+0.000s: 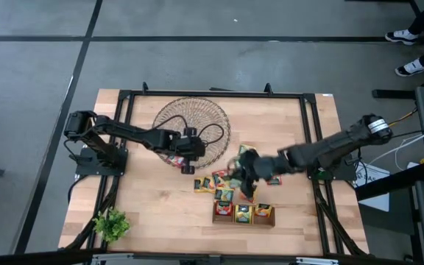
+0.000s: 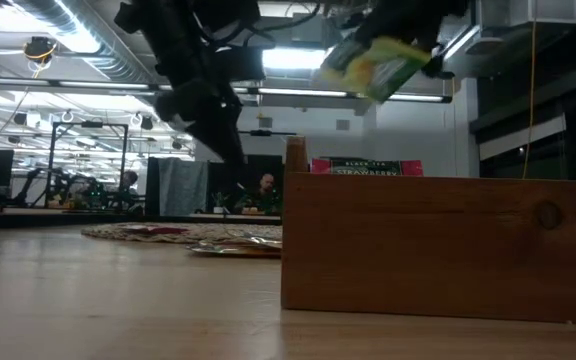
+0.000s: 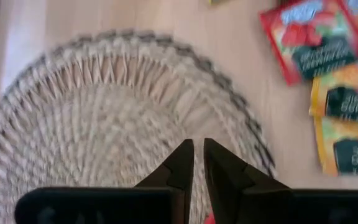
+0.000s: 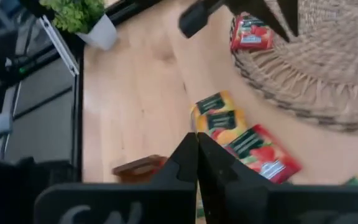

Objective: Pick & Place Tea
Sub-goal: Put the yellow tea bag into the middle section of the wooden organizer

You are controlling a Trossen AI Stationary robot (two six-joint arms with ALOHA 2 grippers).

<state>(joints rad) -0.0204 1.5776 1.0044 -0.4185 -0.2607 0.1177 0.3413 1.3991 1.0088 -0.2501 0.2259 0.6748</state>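
At the table's near-left corner a small green potted plant (image 1: 111, 224) is seen. The left gripper (image 1: 189, 156) is held over the near-right rim of the round woven wicker dish (image 1: 175, 118), its dark fingers (image 3: 182, 163) brought almost together with only a thin gap between them; a speck of red shows at their base, though whether a sachet is pinched there cannot be told. A red square tea sachet (image 4: 252, 33) lies on the dish's edge just beside that gripper. Further right, a loose cluster of red, yellow and orange tea sachets (image 1: 213, 184) is spread flat on the light wooden table (image 1: 153, 206), between the dish and the narrow wooden three-compartment tray (image 1: 243, 213), in which sachets already stand. The right gripper (image 1: 246, 184) is raised above the tray's far side, its jaws pressed together on a yellow-green tea sachet (image 2: 378, 66), which is seen tilted in the air in the low view.
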